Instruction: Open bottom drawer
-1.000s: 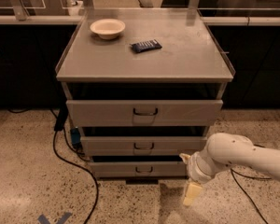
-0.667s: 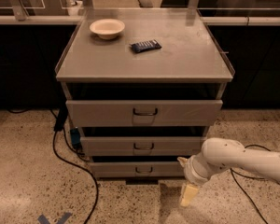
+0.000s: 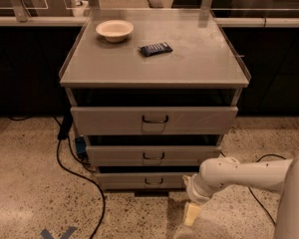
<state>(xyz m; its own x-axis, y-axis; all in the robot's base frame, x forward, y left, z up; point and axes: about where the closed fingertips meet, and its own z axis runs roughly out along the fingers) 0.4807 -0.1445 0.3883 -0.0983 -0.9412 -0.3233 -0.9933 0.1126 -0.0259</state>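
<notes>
Since a second ago the gripper (image 3: 191,214) has slid left and a little lower, closer to the cabinet's right front corner. Up and to its left sits the bottom drawer (image 3: 124,181), its front edge near but apart from the gripper, with the dark loop handle (image 3: 153,181) further left. Bare floor (image 3: 139,218) lies open to the gripper's left; a black cable (image 3: 84,176) runs well beyond that. It holds nothing, and it is fully open.
</notes>
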